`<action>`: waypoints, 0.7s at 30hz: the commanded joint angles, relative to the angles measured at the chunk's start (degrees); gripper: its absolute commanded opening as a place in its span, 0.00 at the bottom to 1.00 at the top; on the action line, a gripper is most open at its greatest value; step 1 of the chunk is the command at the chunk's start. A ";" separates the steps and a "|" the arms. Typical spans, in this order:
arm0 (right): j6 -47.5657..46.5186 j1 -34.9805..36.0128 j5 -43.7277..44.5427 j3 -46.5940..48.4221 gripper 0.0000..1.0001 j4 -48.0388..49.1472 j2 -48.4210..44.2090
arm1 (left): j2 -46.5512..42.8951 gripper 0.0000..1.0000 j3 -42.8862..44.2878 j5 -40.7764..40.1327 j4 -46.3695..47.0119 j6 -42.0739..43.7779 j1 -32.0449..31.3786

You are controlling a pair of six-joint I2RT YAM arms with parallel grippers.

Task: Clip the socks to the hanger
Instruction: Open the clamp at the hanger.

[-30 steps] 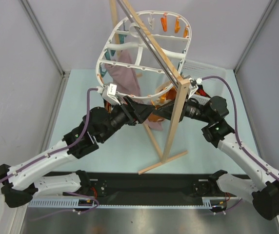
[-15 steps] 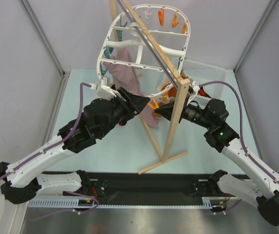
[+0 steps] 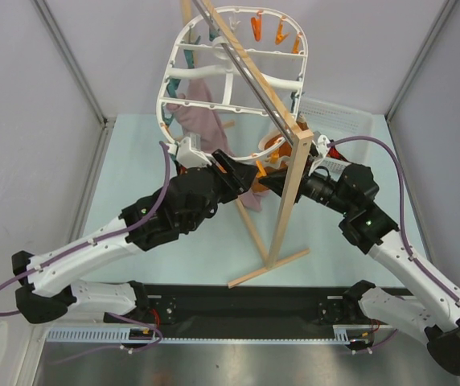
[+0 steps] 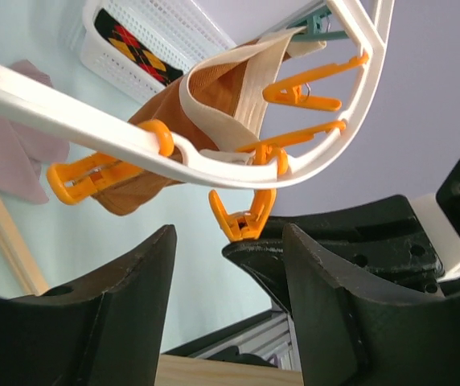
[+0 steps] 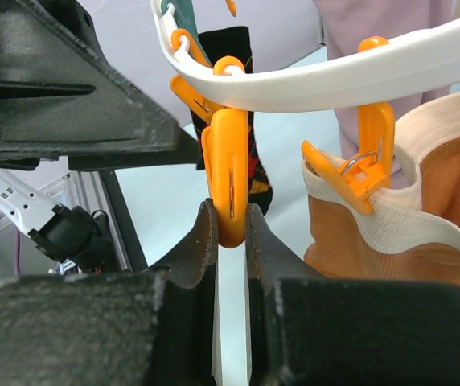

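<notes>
Pale teal table (image 3: 133, 161) lies below, with the white hanger (image 5: 334, 76) raised above it at the wooden stand (image 3: 289, 185). My right gripper (image 5: 228, 225) is squeezed tight on an orange clip (image 5: 226, 161) on the hanger's rim. One sock (image 5: 260, 173) hangs just behind that clip, though I cannot tell what holds it. My left gripper (image 4: 228, 241) faces the clip, fingers partly open, holding nothing. The second sock (image 4: 137, 50) lies in the white basket (image 4: 206, 32)

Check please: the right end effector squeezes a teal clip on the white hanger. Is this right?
No. The clip that the right end effector squeezes on the white hanger is orange, not teal, as the right wrist view shows.
</notes>
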 commanded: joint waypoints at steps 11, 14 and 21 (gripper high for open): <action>-2.60 0.36 1.12 1.75 0.00 -3.36 -2.74 | 5.20 0.60 6.08 -7.16 5.48 1.38 -2.33; -3.03 0.36 1.21 1.49 0.00 -3.45 -3.09 | 7.04 0.60 8.10 -8.30 4.44 1.47 -2.68; -4.00 0.45 1.56 1.40 0.00 -4.41 -3.62 | 9.15 0.56 9.95 -10.76 4.00 1.47 -3.74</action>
